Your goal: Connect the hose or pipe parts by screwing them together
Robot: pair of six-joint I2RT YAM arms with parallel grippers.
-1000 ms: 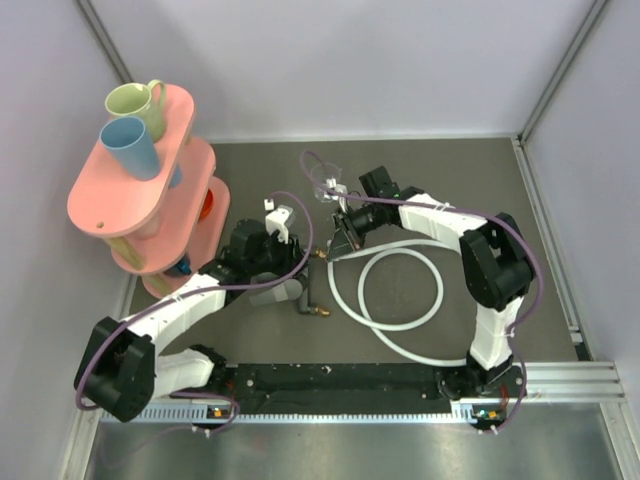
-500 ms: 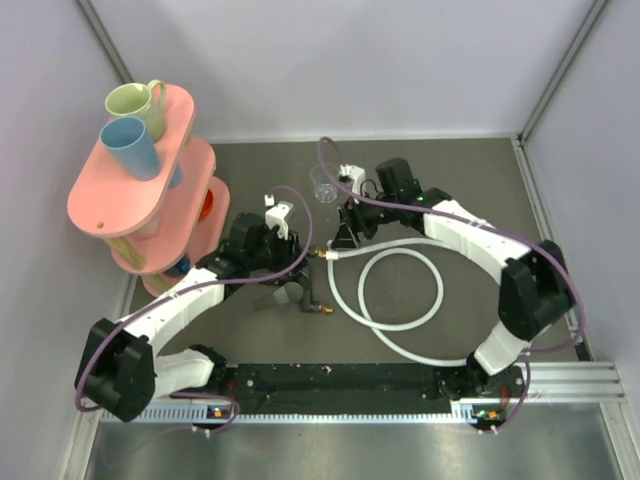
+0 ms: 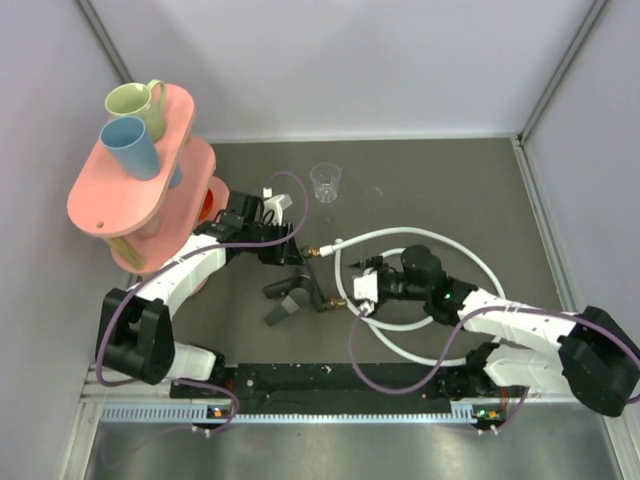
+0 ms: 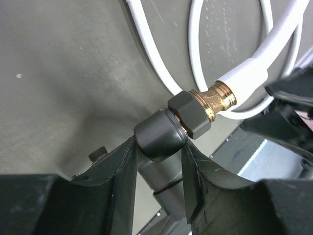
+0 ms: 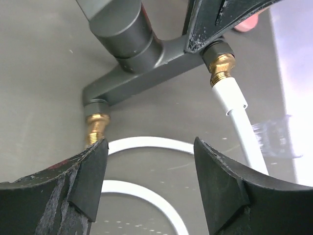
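Right pincer [image 5: 149, 156] turned sideways, jaws apart, beside fitting [image 5: 146, 68]; left pincer [image 4: 157, 149] clamps fitting.

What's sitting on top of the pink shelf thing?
A green mug and a blue cup, on the top board of the pink shelf. That board covers most of the lower tiers.

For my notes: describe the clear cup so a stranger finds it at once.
Look right of the pink shelf stand, toward the back wall. A small cup stands upright on the grey table. Unlike the shelf's green mug and blue mug, it is see-through.
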